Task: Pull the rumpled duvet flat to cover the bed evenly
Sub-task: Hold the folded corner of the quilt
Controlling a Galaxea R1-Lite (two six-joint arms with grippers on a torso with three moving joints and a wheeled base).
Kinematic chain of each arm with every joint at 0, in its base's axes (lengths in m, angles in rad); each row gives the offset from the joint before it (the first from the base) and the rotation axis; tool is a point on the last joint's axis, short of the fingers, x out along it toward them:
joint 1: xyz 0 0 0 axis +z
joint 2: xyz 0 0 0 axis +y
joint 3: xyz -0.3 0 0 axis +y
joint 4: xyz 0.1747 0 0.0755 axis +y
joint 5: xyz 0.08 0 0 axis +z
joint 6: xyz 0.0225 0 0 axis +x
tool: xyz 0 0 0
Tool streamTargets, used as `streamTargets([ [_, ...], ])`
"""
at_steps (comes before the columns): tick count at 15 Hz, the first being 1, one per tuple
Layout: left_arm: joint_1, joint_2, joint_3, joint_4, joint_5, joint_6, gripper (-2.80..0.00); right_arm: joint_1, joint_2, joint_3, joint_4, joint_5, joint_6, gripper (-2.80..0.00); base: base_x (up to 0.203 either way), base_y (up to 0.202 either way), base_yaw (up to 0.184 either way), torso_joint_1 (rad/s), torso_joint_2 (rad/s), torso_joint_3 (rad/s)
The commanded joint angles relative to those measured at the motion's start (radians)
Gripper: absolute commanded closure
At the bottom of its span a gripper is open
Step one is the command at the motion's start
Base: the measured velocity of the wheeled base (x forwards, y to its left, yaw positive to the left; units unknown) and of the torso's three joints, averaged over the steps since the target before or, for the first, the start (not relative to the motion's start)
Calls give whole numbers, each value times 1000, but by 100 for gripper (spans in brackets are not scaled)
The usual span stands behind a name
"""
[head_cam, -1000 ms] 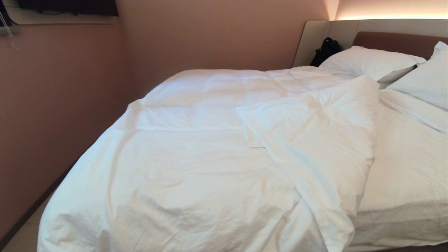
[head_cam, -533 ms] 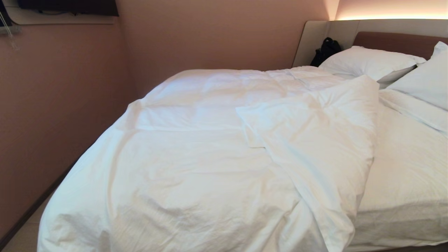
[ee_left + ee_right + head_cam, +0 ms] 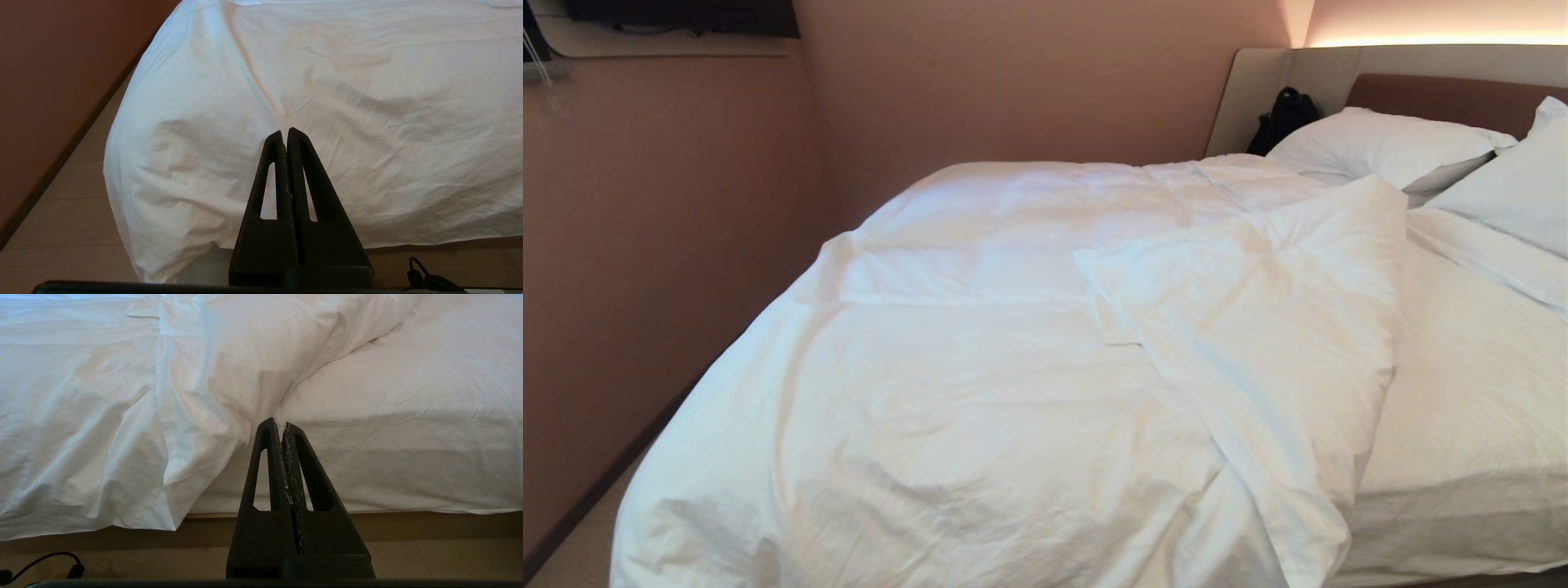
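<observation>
The white duvet [image 3: 980, 384] lies rumpled over the left and middle of the bed [image 3: 1470, 408]. Its right-hand part is folded back on itself in a thick flap [image 3: 1258, 327], leaving the bare sheet showing on the right. Neither arm shows in the head view. My left gripper [image 3: 285, 131] is shut and empty, held off the bed's near side in front of the duvet's hanging corner [image 3: 171, 175]. My right gripper [image 3: 278, 424] is shut and empty too, facing the bed's side where the folded duvet edge [image 3: 184, 449] hangs down beside the bare sheet [image 3: 408, 437].
Two white pillows [image 3: 1380, 143] lean at the brown and beige headboard [image 3: 1445, 94], with a black bag [image 3: 1282, 118] in the corner. A pink wall [image 3: 662, 245] runs close along the bed's left side. Wooden floor [image 3: 61, 228] and a black cable [image 3: 45, 563] lie below the grippers.
</observation>
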Motion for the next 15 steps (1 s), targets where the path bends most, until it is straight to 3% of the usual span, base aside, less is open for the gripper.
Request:
streamTargets([
  [1,0,-1,0,0,0,0,0,0,1,0,0,0,-1,0,0,0,0,0,0,0],
  [15,0,-1,0,0,0,0,0,0,1,0,0,0,-1,0,0,0,0,0,0,0],
])
